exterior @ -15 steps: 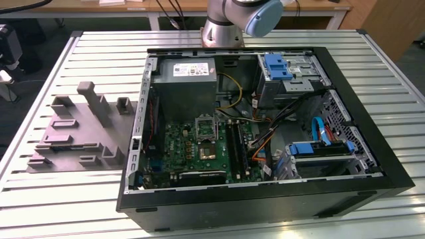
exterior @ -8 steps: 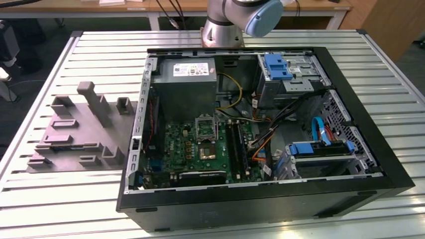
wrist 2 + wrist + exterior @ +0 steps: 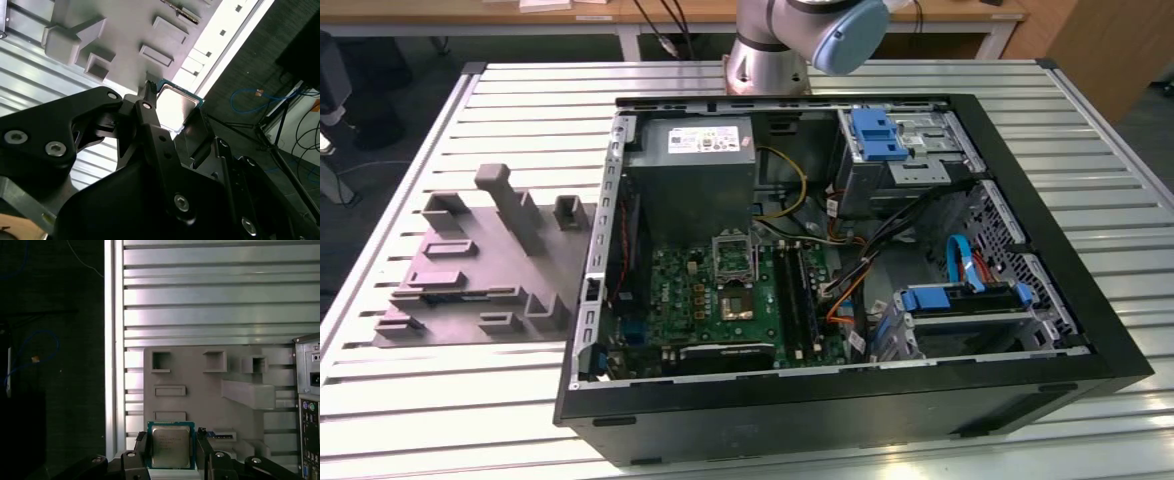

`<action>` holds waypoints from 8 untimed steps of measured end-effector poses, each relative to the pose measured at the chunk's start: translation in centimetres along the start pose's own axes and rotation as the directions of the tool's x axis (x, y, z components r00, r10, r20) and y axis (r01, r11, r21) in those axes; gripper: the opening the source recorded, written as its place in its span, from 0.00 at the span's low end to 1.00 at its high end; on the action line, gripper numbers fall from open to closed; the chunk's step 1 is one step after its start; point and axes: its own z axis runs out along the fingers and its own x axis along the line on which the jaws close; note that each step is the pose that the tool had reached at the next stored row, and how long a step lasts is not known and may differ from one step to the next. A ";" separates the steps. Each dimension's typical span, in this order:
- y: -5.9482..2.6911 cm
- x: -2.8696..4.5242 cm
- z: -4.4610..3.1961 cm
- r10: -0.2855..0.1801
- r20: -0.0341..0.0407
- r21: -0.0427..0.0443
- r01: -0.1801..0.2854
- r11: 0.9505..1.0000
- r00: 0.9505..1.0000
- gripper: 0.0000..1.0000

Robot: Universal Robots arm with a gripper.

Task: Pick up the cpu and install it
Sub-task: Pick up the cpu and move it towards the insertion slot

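Two fingers [image 3: 141, 447] press on opposite edges of the cpu [image 3: 171, 447], so we read the gripper [image 3: 171, 444] as clamped on it. It hangs over the near edge of the plate [image 3: 200, 390], apart from it as far as we can judge, with the case [image 3: 1067, 330] well off to the right. The grip looks centred and the chip sits square between the jaws. For this carry, we think it should stay level, held by its edges only, and moved slowly so it cannot slip or twist.
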 end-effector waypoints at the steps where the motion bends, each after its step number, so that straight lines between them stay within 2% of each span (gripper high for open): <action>1: 0.01 0.00 -0.11 0.000 0.000 0.000 0.000 1.000 1.000 0.47; 8: 0.05 0.02 -0.89 0.000 0.000 0.001 0.000 1.000 1.000 0.47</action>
